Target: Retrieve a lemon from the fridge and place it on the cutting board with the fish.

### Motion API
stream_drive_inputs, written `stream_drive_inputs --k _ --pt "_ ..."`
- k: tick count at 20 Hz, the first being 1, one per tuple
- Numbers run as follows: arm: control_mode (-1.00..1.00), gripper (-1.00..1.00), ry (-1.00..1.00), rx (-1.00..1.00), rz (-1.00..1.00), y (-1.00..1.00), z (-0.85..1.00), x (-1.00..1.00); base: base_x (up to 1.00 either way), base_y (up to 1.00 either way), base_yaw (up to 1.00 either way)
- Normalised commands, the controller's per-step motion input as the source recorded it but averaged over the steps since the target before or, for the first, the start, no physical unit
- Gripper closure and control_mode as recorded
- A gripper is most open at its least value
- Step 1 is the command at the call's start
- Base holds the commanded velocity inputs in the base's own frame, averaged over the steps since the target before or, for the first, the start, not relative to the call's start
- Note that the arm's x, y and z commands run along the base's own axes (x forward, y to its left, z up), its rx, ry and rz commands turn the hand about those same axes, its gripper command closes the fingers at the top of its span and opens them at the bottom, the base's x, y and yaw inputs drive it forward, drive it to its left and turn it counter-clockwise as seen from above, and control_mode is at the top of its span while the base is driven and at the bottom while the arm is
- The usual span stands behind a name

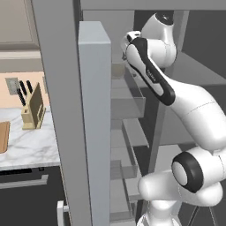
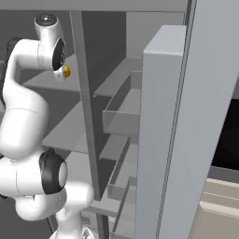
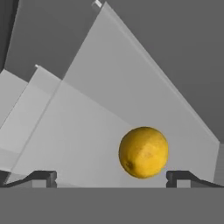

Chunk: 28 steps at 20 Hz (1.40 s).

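Note:
The yellow lemon (image 3: 143, 152) rests on a grey shelf (image 3: 87, 131) inside the open fridge (image 1: 95, 123). My gripper (image 3: 111, 178) is open and just short of the lemon, which lies between the two fingertips (image 3: 43, 178), nearer the right one, with nothing touching it. From the right base view the lemon (image 2: 66, 71) peeks out just behind my hand on an upper fridge (image 2: 163, 140) shelf. A corner of the wooden cutting board (image 1: 3, 137) shows on the marble counter at the far left. The fish is out of view.
The open fridge door's edge stands close in front of the base, its bins (image 1: 128, 101) stacked beside my arm. A knife block (image 1: 33, 110) stands on the counter (image 1: 31, 148). Lower fridge shelves (image 2: 70, 130) lie below my hand.

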Motion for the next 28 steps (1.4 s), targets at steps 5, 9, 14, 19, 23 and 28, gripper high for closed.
stream_drive_inputs --k 5,9,14,19,23,28 --pt "-1.0 -1.0 0.08 0.0 0.0 0.18 0.0 0.33 0.0 0.0 0.0" --pt "-1.0 -1.0 0.09 0.0 0.0 0.13 0.0 0.37 0.0 0.0 0.0" --pt "-1.0 -1.0 0.07 0.0 0.0 0.02 -0.02 0.37 0.0 0.0 0.0" --pt "-1.0 -1.0 0.08 0.0 0.0 0.04 -0.02 0.18 0.0 0.0 0.0" --pt "-1.0 -1.0 0.12 0.0 0.0 0.09 -0.02 0.0 0.0 0.0 0.0" --pt "-1.0 -1.0 0.06 -0.01 0.0 0.0 -0.11 0.0 0.0 0.0 0.0"
